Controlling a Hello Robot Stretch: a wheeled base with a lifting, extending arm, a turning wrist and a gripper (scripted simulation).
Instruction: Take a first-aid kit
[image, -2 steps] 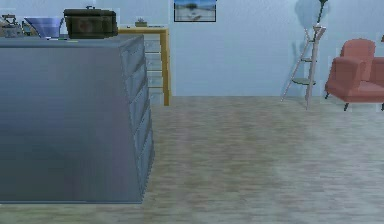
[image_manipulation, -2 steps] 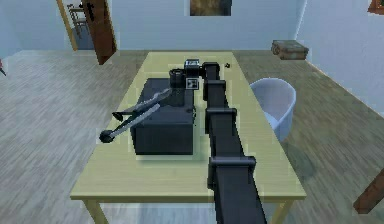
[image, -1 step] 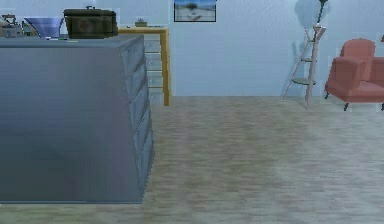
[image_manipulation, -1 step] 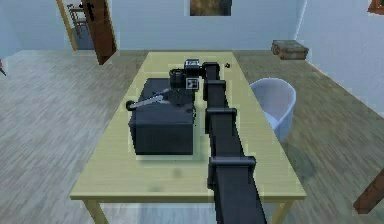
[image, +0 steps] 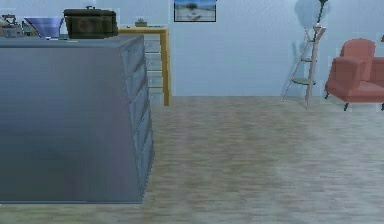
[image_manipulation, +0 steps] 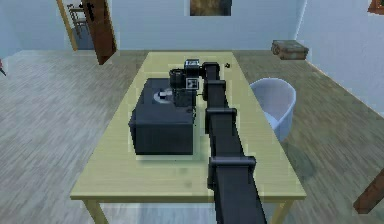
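In the arm side view the arm (image_manipulation: 225, 140) is seen stretched across a pale wooden table (image_manipulation: 110, 170), with the gripper (image_manipulation: 178, 78) at its far end above the tabletop. Whether the jaws are parted or closed cannot be told. Nor can it be told whether anything is held, since a dark case (image_manipulation: 162, 120) lies on the tabletop right at them. This case is taken as the likely first-aid kit, and a pale round marking can be made out on its top. It is set flat, reaching from the jaws back toward the table's near edge, left of the arm.

A small dark object (image_manipulation: 228, 65) is seen on the tabletop right of the jaws. A pale blue chair (image_manipulation: 275, 105) is drawn up farther right. Beyond the jaws a framed picture (image_manipulation: 212, 7) is hung on the pale wall. A brown door (image_manipulation: 100, 30) is placed up and left of them, and a brown box (image_manipulation: 290, 48) up and right on the plank floor.

In the forward view a grey-blue chest of drawers (image: 70, 120) is topped by a dark handled box (image: 90, 22) and a blue bowl (image: 40, 25). A yellow desk (image: 160, 60) is seen behind it, and a red armchair (image: 355, 75) and a ladder-like stand (image: 305, 60) at the right.
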